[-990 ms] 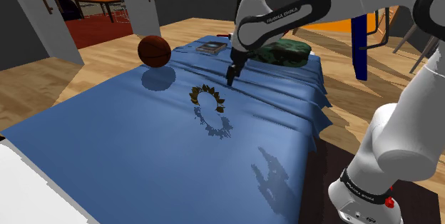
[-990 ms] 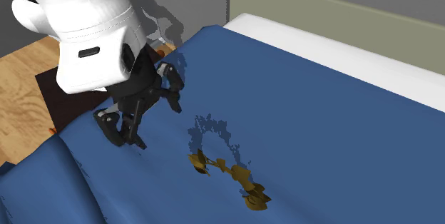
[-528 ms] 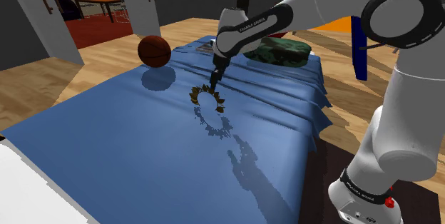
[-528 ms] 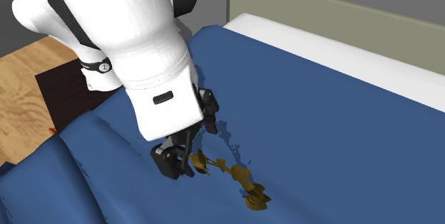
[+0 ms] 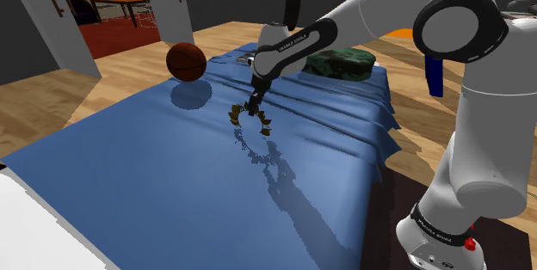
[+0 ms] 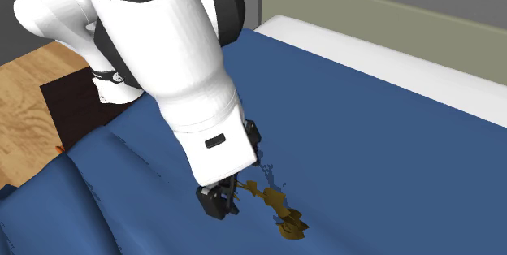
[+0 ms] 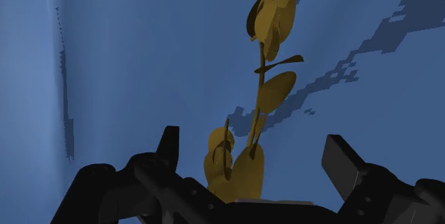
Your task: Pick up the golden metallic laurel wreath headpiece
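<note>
The gripper (image 7: pixel 252 143), spread, straddles the gold wreath (image 7: pixel 276 89), whose near end it hides

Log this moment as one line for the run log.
gripper: open, astride wreath | wreath: on blue cover, not clasped | phase: pre-grasp

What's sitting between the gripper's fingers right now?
In the wrist view, the golden wreath stands between the fingers of the open gripper, touching neither, with the blue bedcover behind.
</note>
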Robot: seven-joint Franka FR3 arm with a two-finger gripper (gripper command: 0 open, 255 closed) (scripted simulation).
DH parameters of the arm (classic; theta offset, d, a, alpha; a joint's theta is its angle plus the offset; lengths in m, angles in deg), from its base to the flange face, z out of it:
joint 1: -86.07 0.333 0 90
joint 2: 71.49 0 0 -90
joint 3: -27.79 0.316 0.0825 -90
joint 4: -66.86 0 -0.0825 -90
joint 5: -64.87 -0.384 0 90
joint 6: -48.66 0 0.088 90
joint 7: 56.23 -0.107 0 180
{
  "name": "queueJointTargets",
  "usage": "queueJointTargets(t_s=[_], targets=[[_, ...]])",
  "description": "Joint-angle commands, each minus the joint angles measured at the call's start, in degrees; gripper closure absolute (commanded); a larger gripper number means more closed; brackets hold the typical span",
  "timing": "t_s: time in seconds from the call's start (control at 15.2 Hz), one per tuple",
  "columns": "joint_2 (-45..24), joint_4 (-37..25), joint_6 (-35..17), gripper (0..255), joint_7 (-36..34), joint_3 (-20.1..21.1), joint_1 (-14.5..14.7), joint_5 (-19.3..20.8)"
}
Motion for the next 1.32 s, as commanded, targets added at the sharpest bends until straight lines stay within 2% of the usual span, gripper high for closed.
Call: queueJointTargets(t_s=[0.0, 0.07, 0.13, 0.73, 1.25], targets=[[-0.5, 0.6, -1.1, 0, 0.2, 0.1, 0.0, -0.2], [-0.5, 0.6, -1.1, 0, 0.2, 0.1, 0.0, -0.2], [-0.4, 0.6, -1.1, 255, 0.2, 0.1, 0.0, -0.2], [-0.5, 0.6, -1.1, 255, 0.2, 0.1, 0.0, -0.2], [2.1, -2.2, 4.3, 255, -0.8, -0.3, 0.1, 0.8]])
